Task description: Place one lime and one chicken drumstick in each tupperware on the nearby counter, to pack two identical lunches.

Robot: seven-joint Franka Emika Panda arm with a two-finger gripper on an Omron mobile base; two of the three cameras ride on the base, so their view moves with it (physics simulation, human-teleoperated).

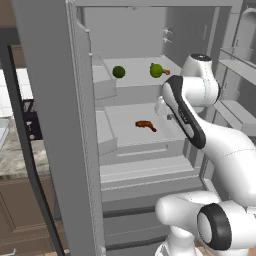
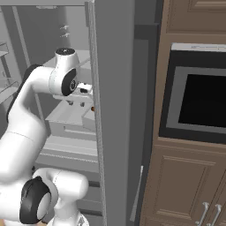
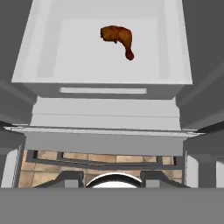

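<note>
Inside the open fridge, a dark lime and a lighter lime lie on the upper shelf, with a chicken drumstick just behind the lighter one. Another brown drumstick lies in the white tray-like shelf below. My gripper hovers above the front of that shelf, looking down on it. Its fingertips stand apart with nothing between them. My hand reaches into the fridge from the elbow. The counter shows at the far left. The tupperware is out of view.
The grey fridge door stands open on the left, and door shelves are on the right. A built-in oven and brown cabinets flank the fridge's right side. Lower drawers sit beneath the drumstick shelf.
</note>
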